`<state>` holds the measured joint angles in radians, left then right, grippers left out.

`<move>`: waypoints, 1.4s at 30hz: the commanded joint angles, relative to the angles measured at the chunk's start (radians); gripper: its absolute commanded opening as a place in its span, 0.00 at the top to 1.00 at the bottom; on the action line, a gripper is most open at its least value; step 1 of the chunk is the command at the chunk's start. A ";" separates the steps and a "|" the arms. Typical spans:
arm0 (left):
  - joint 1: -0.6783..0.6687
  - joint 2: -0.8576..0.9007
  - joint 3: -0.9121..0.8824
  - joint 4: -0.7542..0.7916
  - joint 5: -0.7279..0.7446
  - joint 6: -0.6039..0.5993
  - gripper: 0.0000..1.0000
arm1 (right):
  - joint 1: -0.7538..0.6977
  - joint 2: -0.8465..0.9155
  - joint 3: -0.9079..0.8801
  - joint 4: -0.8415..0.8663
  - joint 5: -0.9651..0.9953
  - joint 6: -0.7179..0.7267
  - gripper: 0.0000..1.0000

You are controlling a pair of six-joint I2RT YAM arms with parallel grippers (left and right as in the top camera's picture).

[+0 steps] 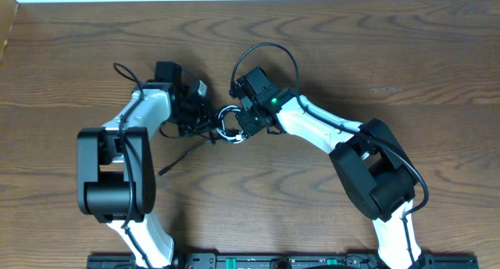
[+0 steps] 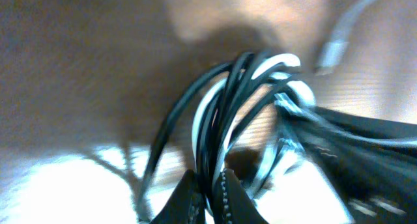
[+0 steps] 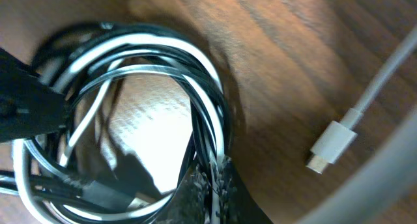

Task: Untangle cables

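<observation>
The left claw [image 2: 210, 196] is pressed together on black and white strands of the coiled cables [image 1: 226, 133], at the middle of the table [image 1: 351, 58]. The right claw [image 3: 210, 185] pinches the coil's opposite side. Best to draw the arms apart slowly, checking that the loops loosen rather than cinch and letting the white plug [image 3: 332, 146] trail free.

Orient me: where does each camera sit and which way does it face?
Overhead: fixed above the table, looking straight down; the left arm and right arm reach in from the bottom edge to the cables.
Left wrist: on its arm, looking along the left gripper, shut on the cables; fingertips at the bottom.
Right wrist: on its arm, looking along the right gripper, shut on the cables; fingertips at the bottom, white plug at right.
Shared: both wrist views show the coiled cables and the white plug.
</observation>
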<state>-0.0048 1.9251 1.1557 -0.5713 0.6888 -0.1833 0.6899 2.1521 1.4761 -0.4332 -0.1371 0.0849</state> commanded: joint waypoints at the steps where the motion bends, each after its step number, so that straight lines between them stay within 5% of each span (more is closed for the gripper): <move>1: 0.029 -0.061 0.010 0.041 0.259 0.002 0.92 | 0.011 0.039 -0.012 0.005 -0.007 -0.015 0.99; 16: 0.256 -0.069 0.010 0.106 0.342 -0.039 0.92 | 0.012 0.048 -0.012 0.011 -0.003 -0.015 0.99; 27: 0.264 -0.068 -0.013 0.098 -0.082 -0.040 0.92 | 0.012 0.048 -0.013 0.019 -0.003 -0.015 0.95; 42: 0.259 -0.068 -0.016 0.106 -0.137 -0.066 0.91 | -0.004 0.033 0.027 0.041 0.068 -0.126 0.96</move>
<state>0.2413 1.8774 1.1408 -0.4702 0.6136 -0.2298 0.7055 2.1666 1.4796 -0.3908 -0.1493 0.0280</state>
